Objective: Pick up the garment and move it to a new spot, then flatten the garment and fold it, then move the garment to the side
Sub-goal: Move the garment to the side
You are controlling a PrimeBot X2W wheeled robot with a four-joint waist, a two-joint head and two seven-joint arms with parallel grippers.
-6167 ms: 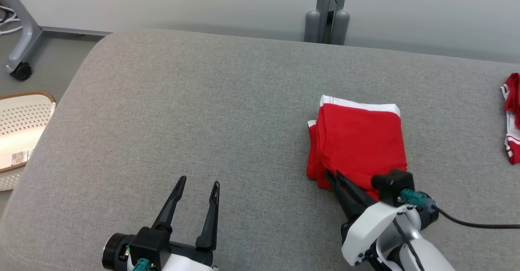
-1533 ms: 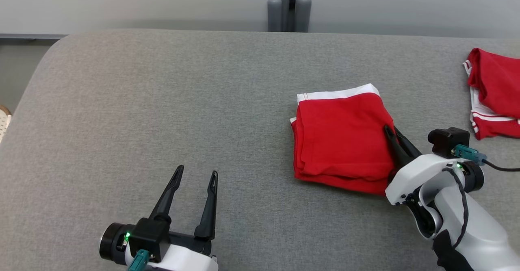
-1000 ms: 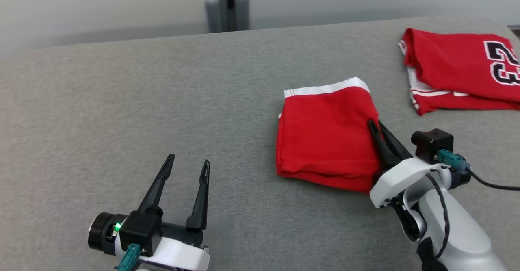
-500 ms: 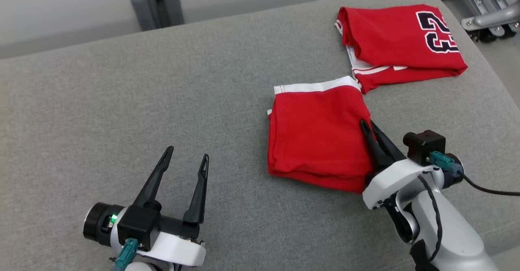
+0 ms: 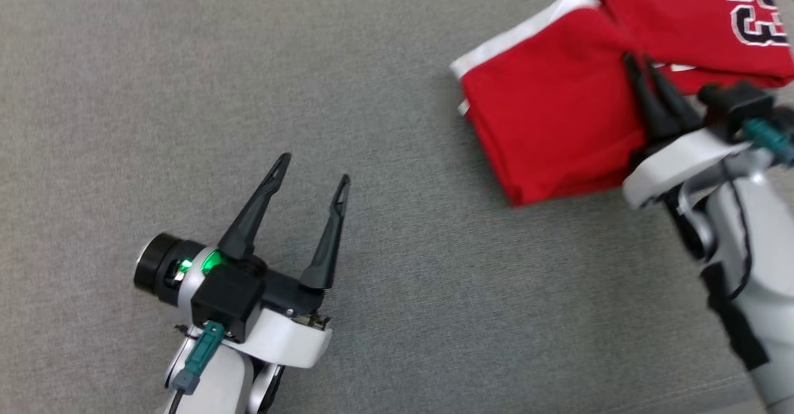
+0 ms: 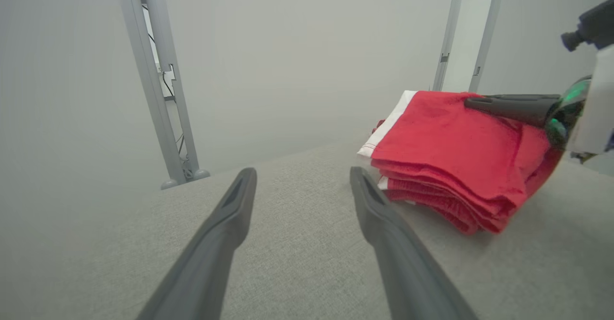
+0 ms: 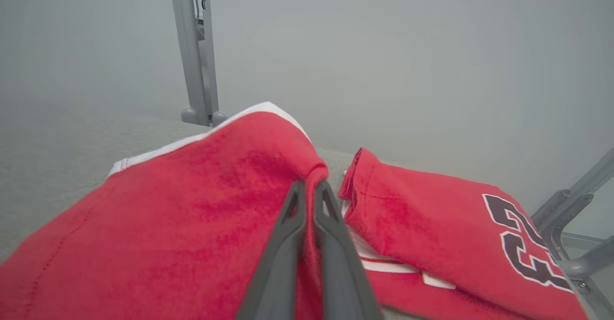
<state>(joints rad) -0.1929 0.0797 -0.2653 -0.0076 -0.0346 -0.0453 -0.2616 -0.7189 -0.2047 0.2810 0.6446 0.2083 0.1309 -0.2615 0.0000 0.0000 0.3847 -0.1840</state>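
Right gripper (image 5: 640, 63) is pinched tight on the folded red garment (image 5: 546, 128), grabbing it at its 3 o'clock edge. In the right wrist view you can see a bit of red fabric squeezed between the two fingers (image 7: 292, 224). The garment sits on the grey cushion (image 5: 186, 91), out around 2 o'clock in the head view, white band facing 11 o'clock. A second red jersey (image 5: 682, 10) with a black number is right up against it at its 1 o'clock; can't tell if they actually touch. Left gripper (image 5: 314, 169) is down around 7 o'clock, fingers spread wide with nothing between them, pointing roughly toward 1 o'clock, well apart from the garment.
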